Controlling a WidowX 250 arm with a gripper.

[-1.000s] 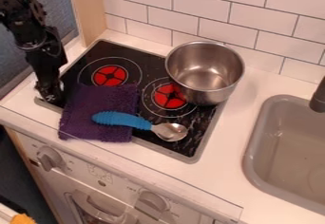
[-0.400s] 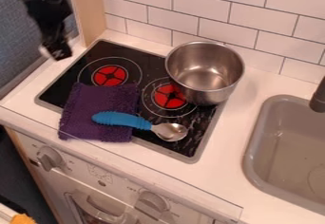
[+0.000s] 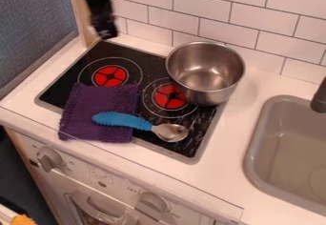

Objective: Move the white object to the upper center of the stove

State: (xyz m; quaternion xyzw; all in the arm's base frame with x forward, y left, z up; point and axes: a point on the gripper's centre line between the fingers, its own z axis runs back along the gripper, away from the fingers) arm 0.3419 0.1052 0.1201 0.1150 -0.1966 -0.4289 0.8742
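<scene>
Presently noted in the upper left of the frame: black gripper (image 3: 106, 33); cannot tell whether open or closed. Found upright right of upper center, at the right side of the stove (image 3: 96, 52): metal pot (image 3: 210, 93); cannot confirm as the white object.

Your gripper (image 3: 105, 33) is black, and the stove (image 3: 102, 51) is black with a grey edge and 2 red burners (image 3: 111, 76), each crossed in black and ringed in pale lines. You have a purple cloth (image 3: 89, 97), a blue-handled spoon (image 3: 124, 120) with a silver bowl, a silver pot (image 3: 207, 74), a grey sink (image 3: 255, 138), a white counter (image 3: 219, 148) and white tiles (image 3: 200, 5) with grey brick-pattern lines.
</scene>
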